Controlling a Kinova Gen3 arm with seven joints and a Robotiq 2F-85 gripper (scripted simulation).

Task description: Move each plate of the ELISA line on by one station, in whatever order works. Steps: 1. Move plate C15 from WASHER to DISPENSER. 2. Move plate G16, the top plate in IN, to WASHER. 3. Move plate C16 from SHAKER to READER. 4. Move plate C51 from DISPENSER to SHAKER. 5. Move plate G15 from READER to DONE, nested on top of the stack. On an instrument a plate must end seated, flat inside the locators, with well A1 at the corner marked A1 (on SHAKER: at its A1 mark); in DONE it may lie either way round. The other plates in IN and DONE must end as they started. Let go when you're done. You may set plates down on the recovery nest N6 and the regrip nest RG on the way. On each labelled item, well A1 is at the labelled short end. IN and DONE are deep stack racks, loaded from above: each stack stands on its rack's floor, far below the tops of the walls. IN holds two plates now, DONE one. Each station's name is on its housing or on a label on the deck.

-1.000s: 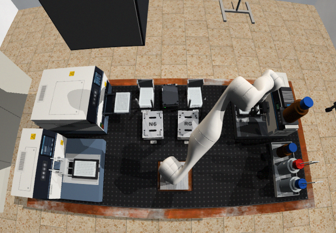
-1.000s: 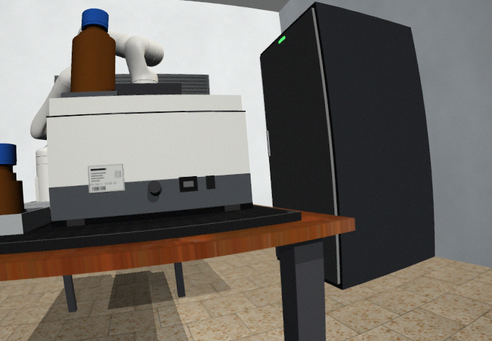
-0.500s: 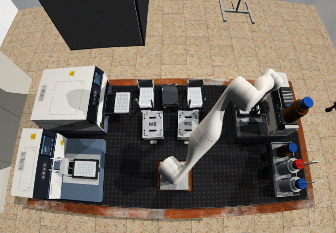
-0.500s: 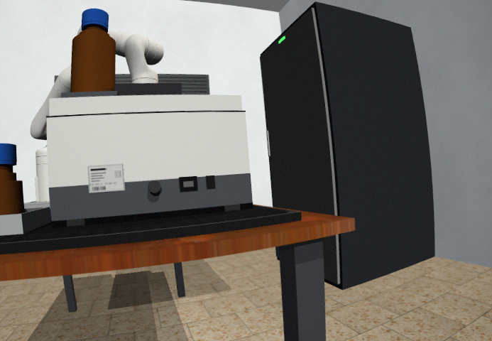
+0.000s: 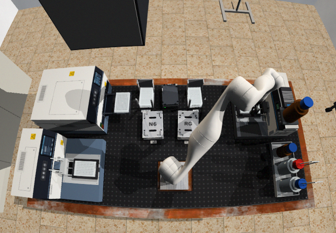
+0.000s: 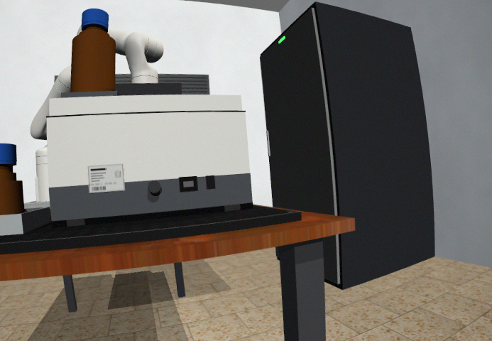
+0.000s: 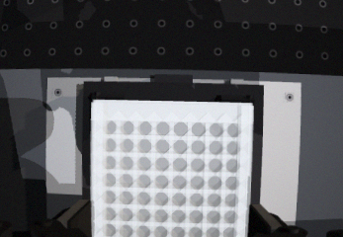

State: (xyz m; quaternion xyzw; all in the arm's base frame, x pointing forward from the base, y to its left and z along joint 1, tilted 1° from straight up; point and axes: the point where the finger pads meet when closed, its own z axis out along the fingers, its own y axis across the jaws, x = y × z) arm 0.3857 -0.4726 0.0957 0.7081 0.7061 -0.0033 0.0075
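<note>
My gripper [image 7: 169,220] [image 5: 254,109] is in the bay of the right-hand instrument. Its fingers stand wide, one along each long side of a white plate [image 7: 171,173], and hold it. The plate is over a dark carrier [image 7: 129,93] on a pale panel [image 7: 280,148]. Its name and A1 corner cannot be read. Other white plates show on the upper left instrument's tray [image 5: 122,102], on the front left instrument [image 5: 85,168], and in the two racks, the left one [image 5: 146,96] and the right one [image 5: 195,96]. The black unit [image 5: 169,94] between the racks shows no plate. The station names are unreadable.
Nests N6 [image 5: 152,131] and RG [image 5: 184,131] show no plate; the arm hides part of RG. A brown bottle [image 5: 295,111] [image 6: 93,60] stands on the right-hand instrument. A bottle tray [image 5: 289,193] stands at the right front. Thin metal tubes are to the left of the front left plate.
</note>
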